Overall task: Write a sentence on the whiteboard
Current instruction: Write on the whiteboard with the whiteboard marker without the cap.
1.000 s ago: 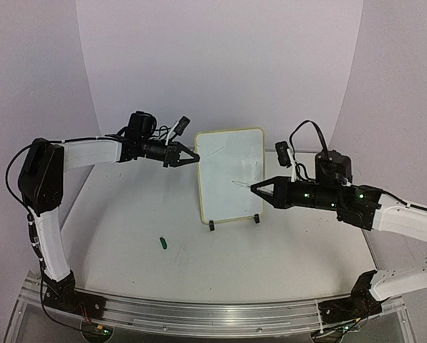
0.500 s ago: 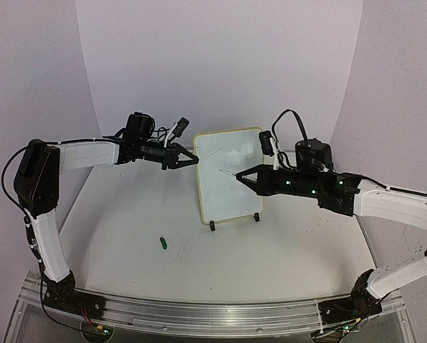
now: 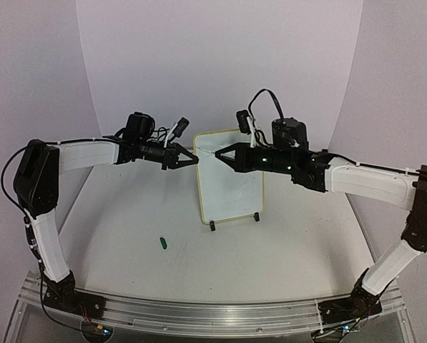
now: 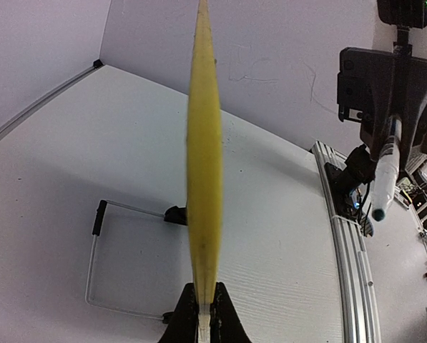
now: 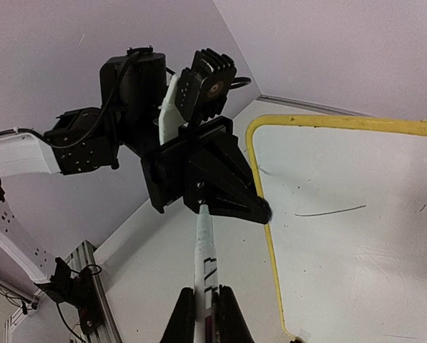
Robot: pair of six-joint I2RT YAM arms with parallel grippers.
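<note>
The whiteboard (image 3: 234, 182) stands upright on two black feet, its yellow frame seen edge-on in the left wrist view (image 4: 203, 143). My left gripper (image 3: 189, 160) is shut on the frame's upper left edge (image 4: 203, 291). My right gripper (image 3: 222, 153) is shut on a white marker (image 5: 204, 250) and points left across the board's top left corner. The marker tip is close to the left gripper (image 5: 213, 179), just off the frame (image 5: 260, 193). The board (image 5: 349, 243) shows only a thin short stroke (image 5: 327, 211) and faint specks. No readable sentence shows.
A small green marker cap (image 3: 163, 243) lies on the table in front of and to the left of the board. A wire stand (image 4: 91, 264) props the board from behind. An aluminium rail (image 3: 199, 314) runs along the near edge. Curved backdrop walls close in the sides and back.
My right arm has swung up and to the left with the marker, from the board's lower right to its top left corner. The left gripper and board have stayed put.
</note>
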